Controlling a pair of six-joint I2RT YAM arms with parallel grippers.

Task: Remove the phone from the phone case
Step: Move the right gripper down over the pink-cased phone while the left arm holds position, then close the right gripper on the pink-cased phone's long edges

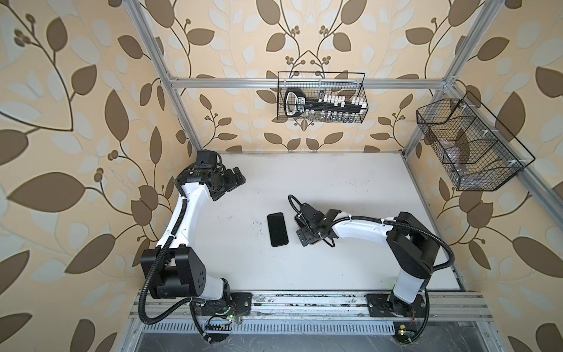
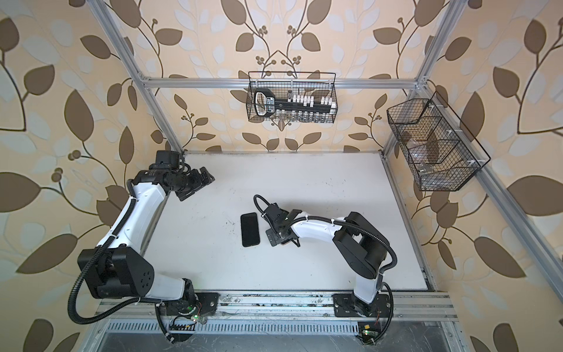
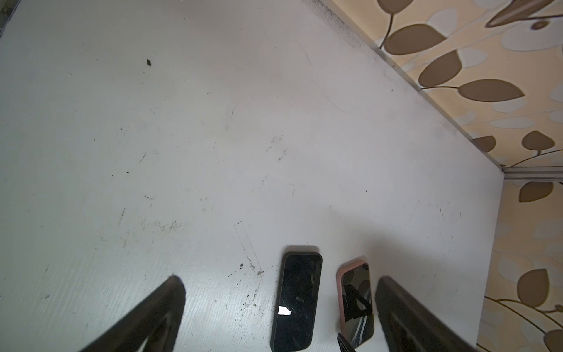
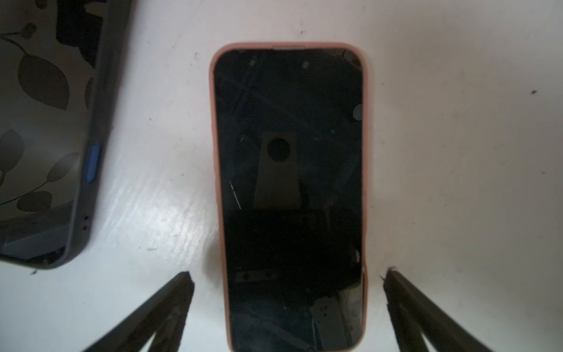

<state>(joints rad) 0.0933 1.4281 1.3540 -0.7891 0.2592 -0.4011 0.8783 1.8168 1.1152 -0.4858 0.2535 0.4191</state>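
While hanging over the phone (image 4: 289, 183) in its pink case (image 4: 214, 122), flat on the table (image 4: 457, 152); straddling its long axis with the right gripper (image 4: 288, 272), gaping empty; idling well apart with the left gripper (image 1: 228, 186), likewise gaping.

Both tools are gaping wide and gripping nothing: the left arm (image 1: 182, 219) is standing elbow-bent at far left, left tool (image 1: 230, 185) hanging high above the bench, while the right arm (image 1: 359, 228) is stretching low toward centre, right tool (image 4: 288, 274) pointing down.
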